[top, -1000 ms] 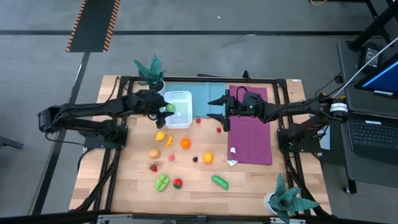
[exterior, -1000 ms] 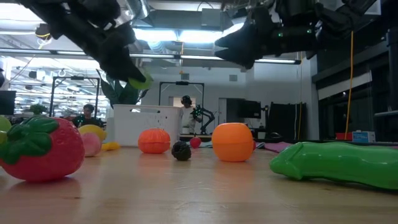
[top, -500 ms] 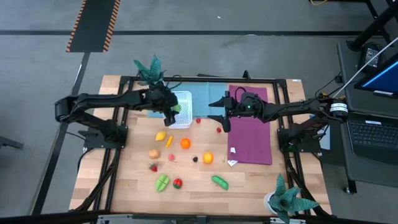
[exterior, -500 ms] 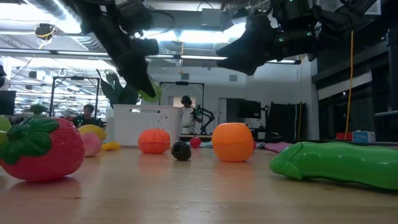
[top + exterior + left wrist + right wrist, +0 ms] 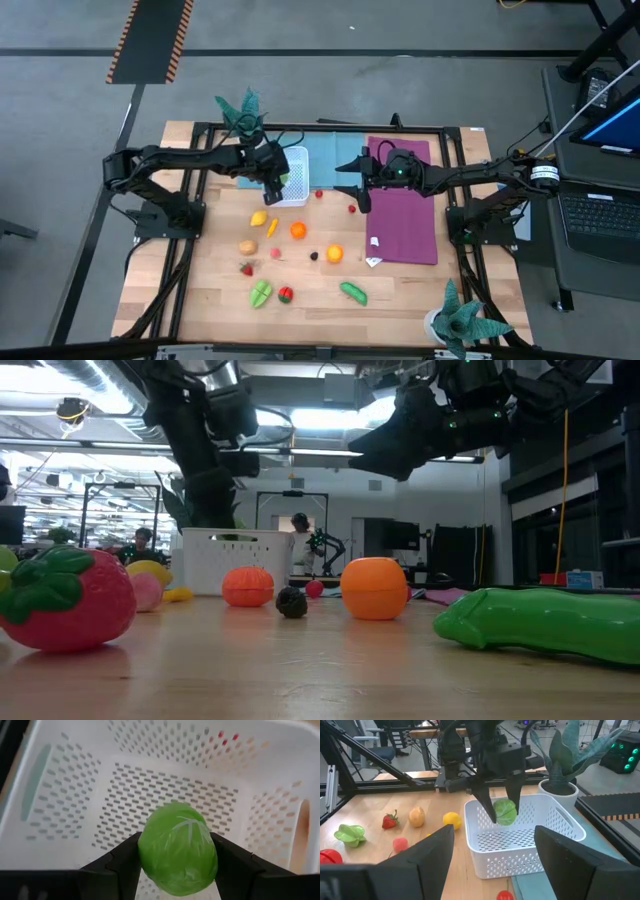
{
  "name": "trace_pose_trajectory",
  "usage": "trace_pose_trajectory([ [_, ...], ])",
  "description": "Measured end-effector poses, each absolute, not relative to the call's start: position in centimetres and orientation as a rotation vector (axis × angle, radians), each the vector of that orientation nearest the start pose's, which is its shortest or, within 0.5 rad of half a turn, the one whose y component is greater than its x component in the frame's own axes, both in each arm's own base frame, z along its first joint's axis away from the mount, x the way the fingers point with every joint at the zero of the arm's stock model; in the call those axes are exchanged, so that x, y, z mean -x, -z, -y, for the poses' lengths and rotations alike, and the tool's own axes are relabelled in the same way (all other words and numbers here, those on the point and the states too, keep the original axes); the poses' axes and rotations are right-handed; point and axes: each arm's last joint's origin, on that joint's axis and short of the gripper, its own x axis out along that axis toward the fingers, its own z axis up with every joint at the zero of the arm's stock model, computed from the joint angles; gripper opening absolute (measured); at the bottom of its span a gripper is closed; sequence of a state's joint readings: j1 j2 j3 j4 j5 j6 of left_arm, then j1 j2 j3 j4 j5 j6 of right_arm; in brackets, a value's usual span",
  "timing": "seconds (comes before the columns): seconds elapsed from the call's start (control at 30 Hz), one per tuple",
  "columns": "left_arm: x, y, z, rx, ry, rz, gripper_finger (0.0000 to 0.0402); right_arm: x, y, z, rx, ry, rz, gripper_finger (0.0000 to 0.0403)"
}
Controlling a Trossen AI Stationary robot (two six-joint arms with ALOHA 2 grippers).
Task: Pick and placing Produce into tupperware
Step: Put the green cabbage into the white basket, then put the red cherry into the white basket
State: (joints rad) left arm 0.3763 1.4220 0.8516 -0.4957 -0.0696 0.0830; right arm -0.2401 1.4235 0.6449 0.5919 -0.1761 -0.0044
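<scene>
Left tool (image 5: 504, 805) pinching round green cabbage (image 5: 177, 850) between 2 fingers, hanging about level with white tupperware (image 5: 150, 790) rim, long axis near vertical. Cabbage's underside hiding behind fingers. Right tool (image 5: 358, 180) waiting spread beside tupperware, above the desk (image 5: 310, 300); fingertips in view.

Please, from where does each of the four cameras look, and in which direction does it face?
High view: above the table, facing straight down; both arms show, the left end effector over the white tupperware.
Low view: at table-top height, facing level across the table; the arms come in from above.
Left wrist view: on the left arm, facing down into the tupperware; its fingers hold the green produce.
Right wrist view: on the right arm, facing the left end effector; its own fingers stand open.
Both wrist views share the green produce.
</scene>
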Motion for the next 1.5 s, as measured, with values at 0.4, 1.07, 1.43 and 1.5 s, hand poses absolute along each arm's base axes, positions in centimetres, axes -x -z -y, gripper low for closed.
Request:
trace_pose_trajectory([
  [0.4,-24.8,-18.9,-10.2,0.087,-0.348,-1.118,0.0200,-28.5,-21.7,6.5,-0.034,0.063,-0.183,0.0278],
  [1.07,-25.7,-18.7,-10.3,0.054,-0.319,-1.067,0.0243,-28.5,-21.5,6.4,-0.041,0.063,-0.212,0.0278],
  [1.43,-23.5,-24.5,-9.1,-0.020,-0.276,-0.722,0.0244,-28.3,-20.9,6.4,-0.054,0.067,-0.276,0.0278],
  [1.5,-22.5,-24.7,-8.5,-0.033,-0.279,-0.651,0.0244,-28.3,-20.8,6.4,-0.058,0.072,-0.280,0.0278],
])
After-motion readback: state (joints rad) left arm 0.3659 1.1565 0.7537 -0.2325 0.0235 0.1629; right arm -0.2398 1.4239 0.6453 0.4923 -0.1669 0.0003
